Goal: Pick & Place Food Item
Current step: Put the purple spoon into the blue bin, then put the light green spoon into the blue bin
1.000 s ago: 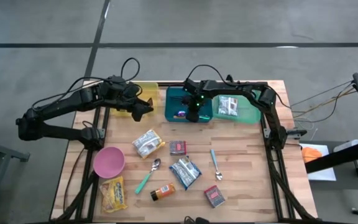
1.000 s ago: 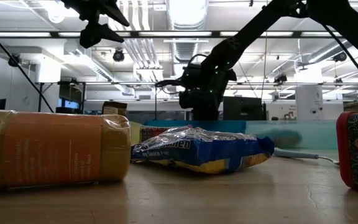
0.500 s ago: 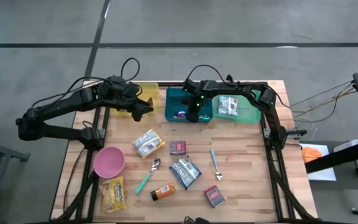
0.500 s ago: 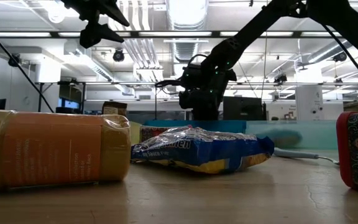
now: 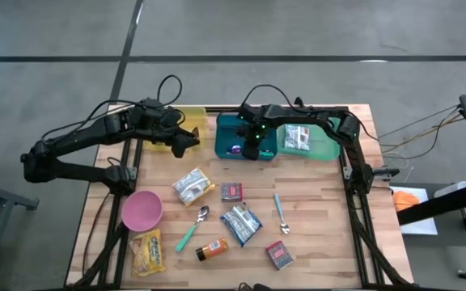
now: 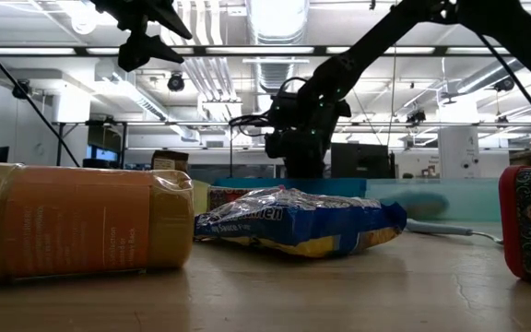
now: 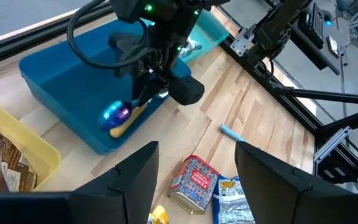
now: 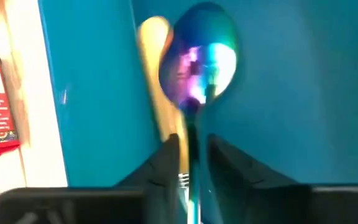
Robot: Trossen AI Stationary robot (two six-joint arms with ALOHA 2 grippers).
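Spoon (image 8: 197, 62) is down in blue bin (image 5: 235, 129) | right pincer (image 8: 191, 155) is being eased apart round handle | release should be finished low, clear of bin wall.

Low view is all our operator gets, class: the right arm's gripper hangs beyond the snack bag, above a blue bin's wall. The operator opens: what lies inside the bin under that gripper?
Observer: A rainbow-sheened spoon lies in the blue bin, its bowl toward the yellow bin. Its handle runs back to the right gripper.
Operator: Anything beside it?
Observer: Yes, a yellow utensil lies along the bin wall, right next to the spoon.
Operator: And the left gripper, high in my picture?
Observer: The left gripper hangs open and empty by the yellow bin, which holds a brown packet.
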